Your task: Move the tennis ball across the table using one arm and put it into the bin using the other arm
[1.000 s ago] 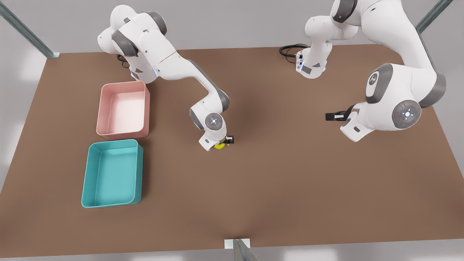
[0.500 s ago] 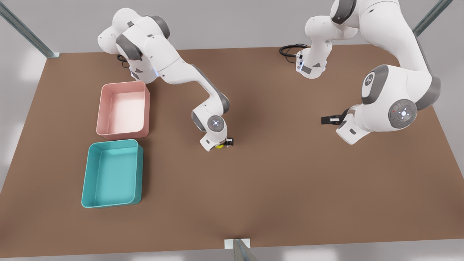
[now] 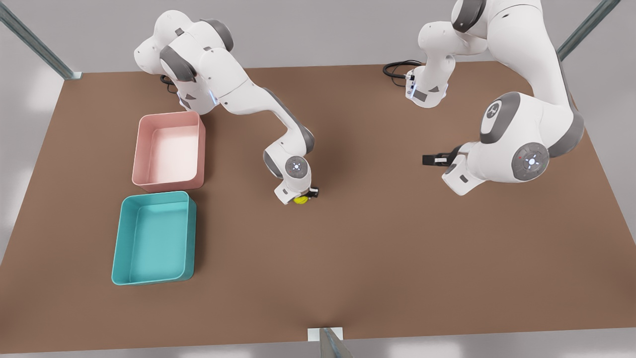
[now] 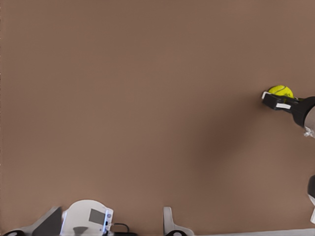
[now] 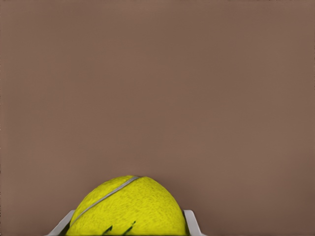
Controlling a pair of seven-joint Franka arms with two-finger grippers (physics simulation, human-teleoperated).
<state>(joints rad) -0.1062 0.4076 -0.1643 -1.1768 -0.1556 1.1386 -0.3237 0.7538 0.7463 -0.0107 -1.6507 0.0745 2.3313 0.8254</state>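
Right pincer [image 3: 307, 197] low at tabletop [image 3: 377, 238] centre, clamped on tennis ball [image 3: 300, 200] for carry to teal bin [image 3: 153, 238], near left. Left pincer [image 3: 431, 159] waits far right, fingers' gap unclear.

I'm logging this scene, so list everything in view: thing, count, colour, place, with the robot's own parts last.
tennis ball: one, yellow-green, near the table's middle, between the right gripper's fingers.
teal bin: one, teal, on the front view's left, near edge, nothing inside.
pink bin: one, pale pink, just behind the teal bin, nothing inside.
table: one, brown, under everything.
cables: two, black, at the far edge, one by each arm base.
right gripper: one, black, on the white arm beside the bins, low at the table and shut on the tennis ball.
left gripper: one, black, on the white arm at the front view's right, waiting above the table, holding nothing.
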